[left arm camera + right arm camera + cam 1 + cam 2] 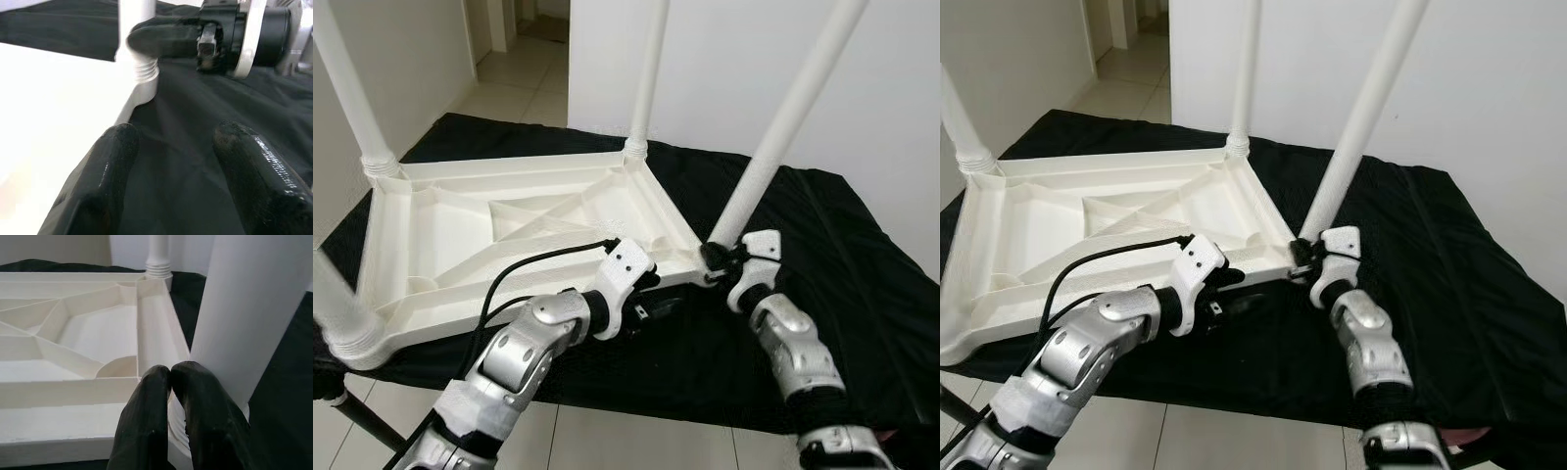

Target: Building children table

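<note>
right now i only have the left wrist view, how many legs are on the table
observer: four white legs stand up from the upside-down table, one at each corner.
operator: what's the right gripper doing at that leg
observer: the right gripper has its jaws shut together, pressed against the threaded base of the near leg.
operator: where's my left gripper on the table
observer: the left gripper sits at the table's near edge, over the black cloth, close to that same corner.
</note>
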